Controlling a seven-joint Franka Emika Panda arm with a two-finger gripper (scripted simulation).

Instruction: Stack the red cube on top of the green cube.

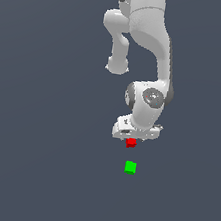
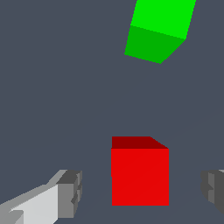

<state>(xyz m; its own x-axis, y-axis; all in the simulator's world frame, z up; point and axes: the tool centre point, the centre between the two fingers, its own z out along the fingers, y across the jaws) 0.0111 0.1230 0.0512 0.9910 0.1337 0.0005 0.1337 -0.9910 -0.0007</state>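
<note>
The red cube (image 1: 131,142) sits on the dark grey floor, right under my white gripper (image 1: 133,138). In the wrist view the red cube (image 2: 140,175) lies between my two fingertips (image 2: 70,192), with a gap on each side, so the jaws are open and not touching it. The green cube (image 1: 130,167) sits on the floor a short way nearer the camera than the red cube in the exterior view. It also shows in the wrist view (image 2: 157,30), apart from the red cube.
The white arm (image 1: 147,52) reaches down from the top of the exterior view. The dark grey floor (image 1: 36,146) extends all around the cubes.
</note>
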